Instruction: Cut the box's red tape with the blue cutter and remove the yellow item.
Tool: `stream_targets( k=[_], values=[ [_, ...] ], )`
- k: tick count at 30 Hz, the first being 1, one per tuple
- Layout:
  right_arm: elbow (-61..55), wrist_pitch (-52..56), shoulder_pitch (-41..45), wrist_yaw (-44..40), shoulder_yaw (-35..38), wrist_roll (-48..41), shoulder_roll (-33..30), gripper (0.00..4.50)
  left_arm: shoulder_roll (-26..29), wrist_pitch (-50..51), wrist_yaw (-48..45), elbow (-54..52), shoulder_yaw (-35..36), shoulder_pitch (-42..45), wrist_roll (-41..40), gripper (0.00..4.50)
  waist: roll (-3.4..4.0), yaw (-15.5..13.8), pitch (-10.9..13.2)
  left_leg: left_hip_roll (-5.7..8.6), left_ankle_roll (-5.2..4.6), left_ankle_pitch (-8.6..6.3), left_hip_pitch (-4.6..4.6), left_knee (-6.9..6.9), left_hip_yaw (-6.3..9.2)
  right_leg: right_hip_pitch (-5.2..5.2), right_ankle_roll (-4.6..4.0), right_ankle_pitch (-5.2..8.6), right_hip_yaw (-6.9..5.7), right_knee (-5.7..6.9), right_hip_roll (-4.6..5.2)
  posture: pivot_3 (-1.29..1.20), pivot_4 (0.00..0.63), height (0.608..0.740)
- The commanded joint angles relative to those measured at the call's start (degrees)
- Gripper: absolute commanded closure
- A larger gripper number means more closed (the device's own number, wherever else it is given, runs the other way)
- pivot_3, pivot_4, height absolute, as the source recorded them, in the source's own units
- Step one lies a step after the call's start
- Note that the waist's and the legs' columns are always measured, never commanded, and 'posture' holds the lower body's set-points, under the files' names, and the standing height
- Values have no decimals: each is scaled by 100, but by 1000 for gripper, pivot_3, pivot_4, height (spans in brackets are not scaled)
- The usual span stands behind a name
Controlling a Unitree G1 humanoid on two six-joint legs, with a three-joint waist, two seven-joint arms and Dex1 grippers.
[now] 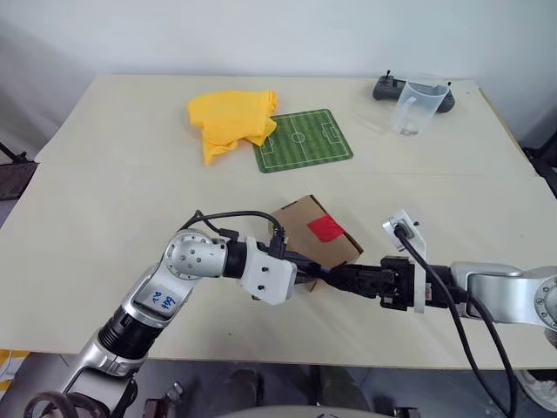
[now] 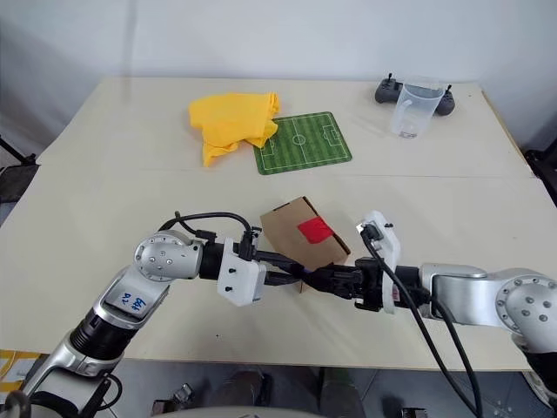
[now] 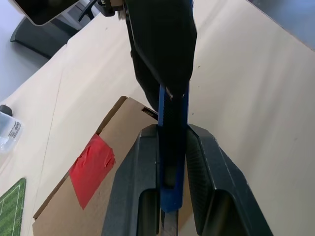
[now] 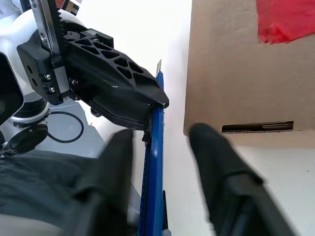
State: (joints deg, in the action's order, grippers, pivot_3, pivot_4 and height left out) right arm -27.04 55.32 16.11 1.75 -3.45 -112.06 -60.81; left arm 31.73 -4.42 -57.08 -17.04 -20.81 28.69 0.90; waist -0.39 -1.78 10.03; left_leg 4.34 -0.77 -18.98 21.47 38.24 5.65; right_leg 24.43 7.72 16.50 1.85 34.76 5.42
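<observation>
The brown cardboard box (image 1: 300, 222) lies near the table's front edge, its flaps held by a strip of red tape (image 1: 324, 228). Just in front of it, my two grippers meet tip to tip. My left gripper (image 3: 172, 130) is shut on the blue cutter (image 3: 172, 147), which points left, with its metal tip (image 4: 158, 66) showing in the right wrist view. My right gripper (image 4: 160, 133) has a finger on each side of the cutter's other end (image 4: 153, 167), with gaps still showing. The yellow item is out of view.
At the back of the table lie a crumpled yellow cloth (image 1: 231, 122) and a green football-pitch mat (image 1: 303, 139). A clear measuring cup (image 1: 418, 109) stands at the back right, in front of a black controller (image 1: 387, 87).
</observation>
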Motion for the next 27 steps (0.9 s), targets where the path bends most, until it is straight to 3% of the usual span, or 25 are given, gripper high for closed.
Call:
stream_targets(
  k=[1, 2, 13, 18, 21, 24, 27],
  values=[
    [-155, 28, -48, -75, 136, -94, -55, 4131, -23, -68, 51, -88, 43, 75, 23, 4080, 0, 0, 0, 0, 0, 0, 0, 0, 0, 0, 0, 0, 0, 0, 0, 0, 150, 740],
    [-155, 38, -49, -99, 132, -94, -74, 4393, -28, -65, 53, -89, 44, 76, 27, 4080, 0, 0, 0, 0, 0, 0, 0, 0, 0, 0, 0, 0, 0, 0, 0, 0, 150, 740],
    [-131, 131, -86, -510, 131, -94, -287, 4409, -89, 12, 41, -114, 121, 22, -170, 4080, 0, 0, 0, 1, 0, 0, 0, 1, 0, 0, 0, 0, 0, 1, 0, 0, 150, 740],
    [-246, 261, -253, -1531, 501, -94, -902, 4410, 102, 197, -176, -291, 527, -129, -945, 2535, 1, -1, 0, 0, 0, 0, 1, 2, -1, 2, 0, 0, -1, 3, 0, 0, 150, 740],
    [-236, 326, -284, -2253, 791, -94, -1352, 4410, 616, 687, -636, -416, 1034, -387, -1754, 1625, 3, 35, -1, -3, 0, 0, 0, 0, -2, 3, 0, 0, -3, 2, -2, 0, 150, 740],
    [-123, 402, -405, -2745, 1213, -94, -1702, 4410, 1156, 1640, -841, -403, 1662, -645, -2585, 1580, 6, 34, 0, -4, -1, 0, -1, -3, -7, 7, -1, 1, -2, 5, -2, 0, 150, 740],
    [-8, 465, -773, -2921, 1750, -94, -1894, 4410, 1272, 1832, -776, -48, 2059, -686, -2793, 1580, 6, -8, 0, -4, -1, 0, 0, -1, -6, 6, -1, 1, -2, 6, -2, 0, 150, 740]
  ],
)
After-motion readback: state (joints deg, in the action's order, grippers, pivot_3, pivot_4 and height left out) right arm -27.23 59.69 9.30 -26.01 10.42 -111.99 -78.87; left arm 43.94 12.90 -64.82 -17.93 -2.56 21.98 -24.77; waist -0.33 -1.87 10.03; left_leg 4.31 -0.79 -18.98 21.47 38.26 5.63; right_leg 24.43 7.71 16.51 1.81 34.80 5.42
